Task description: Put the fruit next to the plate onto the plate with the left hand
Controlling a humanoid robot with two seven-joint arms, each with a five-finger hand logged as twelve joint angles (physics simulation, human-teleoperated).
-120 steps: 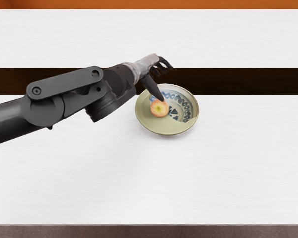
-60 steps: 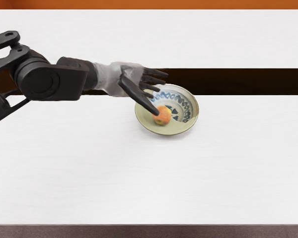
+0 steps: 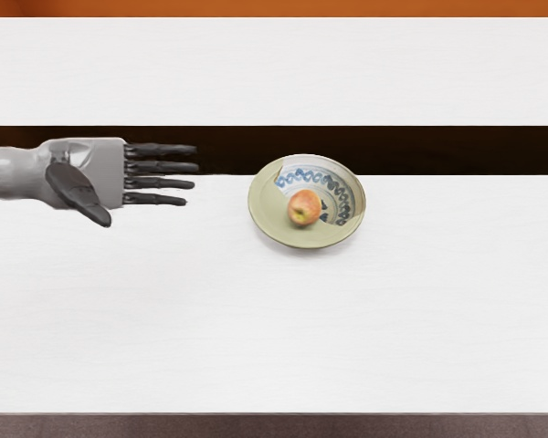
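Note:
A red-yellow apple (image 3: pixel 301 208) lies in the middle of a pale green plate (image 3: pixel 265 217) with a blue pattern, at the table's far centre. My left hand (image 3: pixel 142 187) hovers to the left of the plate, well apart from it, palm flat and fingers (image 3: pixel 164 168) stretched straight toward the plate. It is open and holds nothing. The right arm does not show.
The white table (image 3: pixel 274 319) runs across the whole view. A dark gap (image 3: pixel 438 151) lies behind the plate, with a second white surface (image 3: pixel 274 73) beyond it.
The left hand has let go of the apple and pulled back to the left, away from the plate, its fingers straightening. The apple stays on the plate, shifted slightly.

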